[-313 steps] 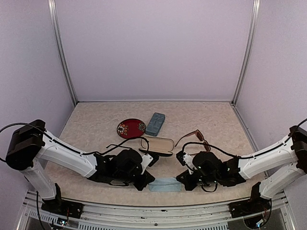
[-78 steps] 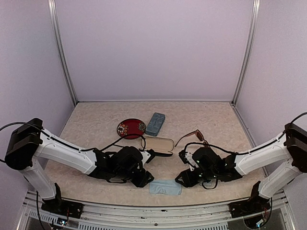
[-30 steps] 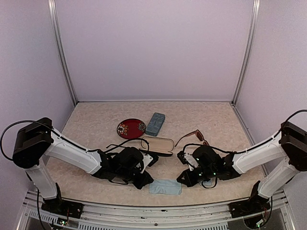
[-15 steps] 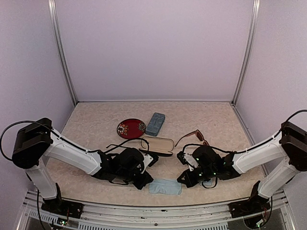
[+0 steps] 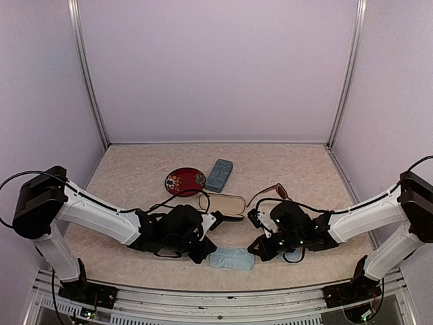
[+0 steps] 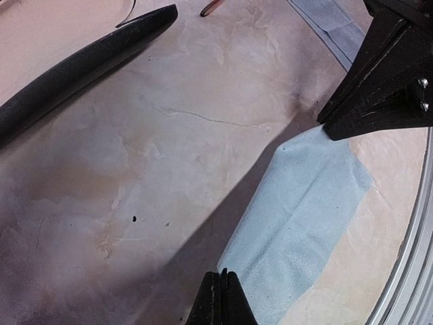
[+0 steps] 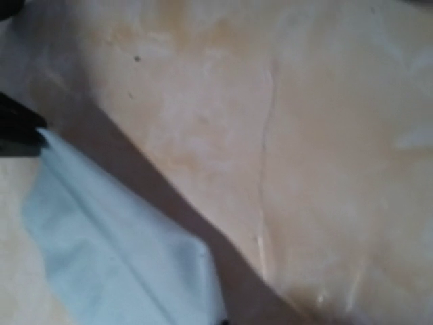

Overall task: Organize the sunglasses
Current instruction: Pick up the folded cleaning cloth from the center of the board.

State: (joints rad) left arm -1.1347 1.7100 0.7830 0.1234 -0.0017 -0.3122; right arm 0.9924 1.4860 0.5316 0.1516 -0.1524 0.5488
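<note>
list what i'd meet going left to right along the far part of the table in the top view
red round disc → blue-grey case → reddish-brown sunglasses

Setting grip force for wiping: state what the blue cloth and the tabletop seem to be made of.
The cloth looks like soft light-blue fabric, probably microfibre: matte, fine-grained, creased. The tabletop is hard, beige, veined and faintly glossy; whether stone or printed laminate cannot be told.
</note>
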